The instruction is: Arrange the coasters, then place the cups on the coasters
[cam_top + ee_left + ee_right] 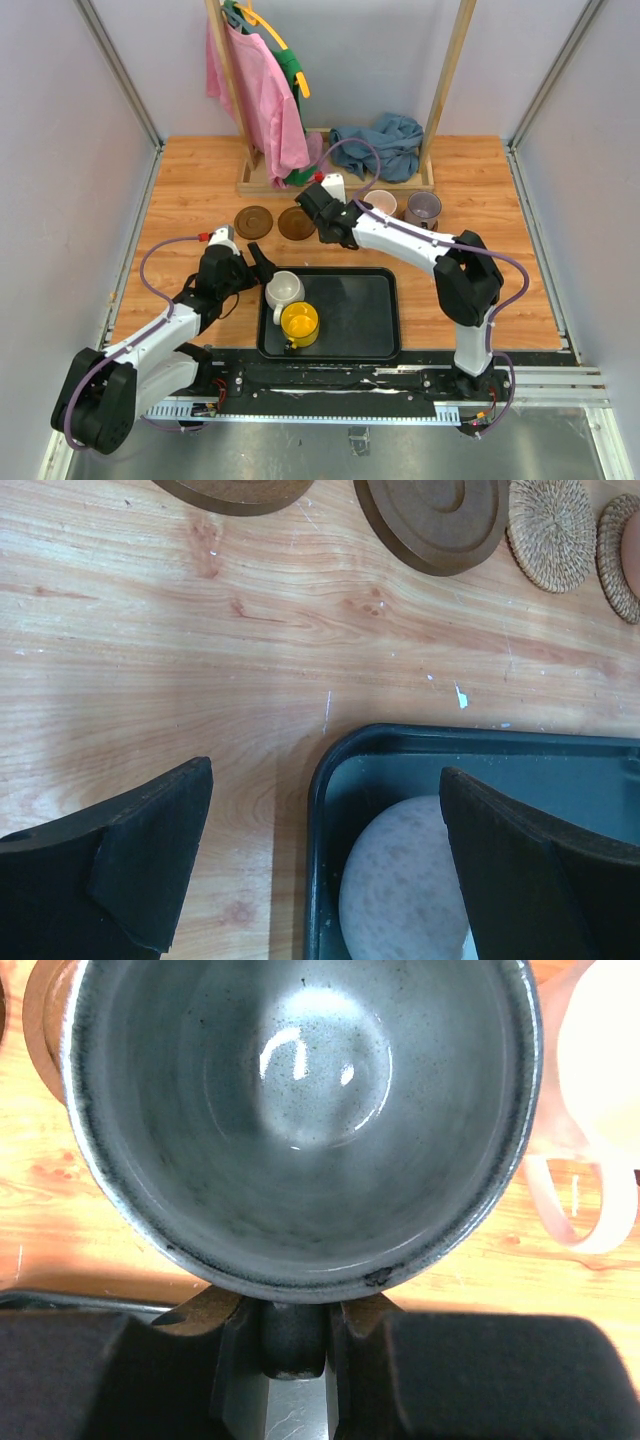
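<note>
My right gripper (295,1335) is shut on the handle of the grey cup (300,1110), which hangs over the wood with a brown coaster edge (35,1030) showing under its left side. Next to it stands the pink cup (600,1050). In the top view the right gripper (322,218) hides the grey cup. My left gripper (325,865) is open, its fingers astride the tray corner and the white cup (405,880) (284,290). Two dark coasters (253,221) (296,223) lie bare. A woven coaster (552,530) lies beyond them. The yellow cup (299,322) sits in the tray. The purple cup (423,208) stands at the back right.
The black tray (350,340) lies at the near middle, its rim (320,810) between my left fingers. A wooden rack (250,175) with pink and green clothes stands at the back, with a blue cloth (385,140) heaped on its base.
</note>
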Tool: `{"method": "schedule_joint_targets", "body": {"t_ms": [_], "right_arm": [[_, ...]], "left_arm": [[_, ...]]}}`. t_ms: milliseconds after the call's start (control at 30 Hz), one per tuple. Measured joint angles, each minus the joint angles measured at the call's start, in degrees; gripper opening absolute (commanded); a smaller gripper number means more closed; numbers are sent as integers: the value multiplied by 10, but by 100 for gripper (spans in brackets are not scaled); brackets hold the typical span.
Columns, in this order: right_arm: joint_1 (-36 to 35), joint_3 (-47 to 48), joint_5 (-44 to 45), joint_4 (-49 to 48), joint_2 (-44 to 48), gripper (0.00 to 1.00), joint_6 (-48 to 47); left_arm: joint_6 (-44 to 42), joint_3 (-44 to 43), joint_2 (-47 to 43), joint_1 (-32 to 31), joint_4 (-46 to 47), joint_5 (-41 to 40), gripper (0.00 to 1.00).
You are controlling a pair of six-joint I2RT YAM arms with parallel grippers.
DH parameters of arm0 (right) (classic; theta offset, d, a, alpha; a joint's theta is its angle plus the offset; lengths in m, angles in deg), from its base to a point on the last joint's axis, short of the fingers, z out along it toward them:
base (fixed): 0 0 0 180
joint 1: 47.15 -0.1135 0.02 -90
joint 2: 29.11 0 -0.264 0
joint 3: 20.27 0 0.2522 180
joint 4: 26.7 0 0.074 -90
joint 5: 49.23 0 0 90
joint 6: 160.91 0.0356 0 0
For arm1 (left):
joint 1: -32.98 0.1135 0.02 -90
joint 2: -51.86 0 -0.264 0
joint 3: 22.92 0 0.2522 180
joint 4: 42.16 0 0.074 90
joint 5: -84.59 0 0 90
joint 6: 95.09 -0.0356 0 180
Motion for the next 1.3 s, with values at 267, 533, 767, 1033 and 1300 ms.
{"method": "schedule_joint_targets", "body": {"t_ms": [267, 533, 767, 1033, 1300], "right_arm": [[48, 9, -49, 16, -5, 1, 7], [58, 24, -58, 28, -46, 1, 9], [57, 46, -61, 30, -79, 1, 9], [57, 64, -61, 33, -100, 1, 9], [58, 64, -60, 33, -107, 1, 8]], "left_arm": [[-1, -2, 11, 0, 2, -2, 100], [-3, -8, 28, 0, 2, -1, 100], [-3, -8, 28, 0, 2, -1, 100], [-3, -8, 28, 0, 2, -1, 100], [-3, -8, 35, 0, 6, -1, 100]]}}
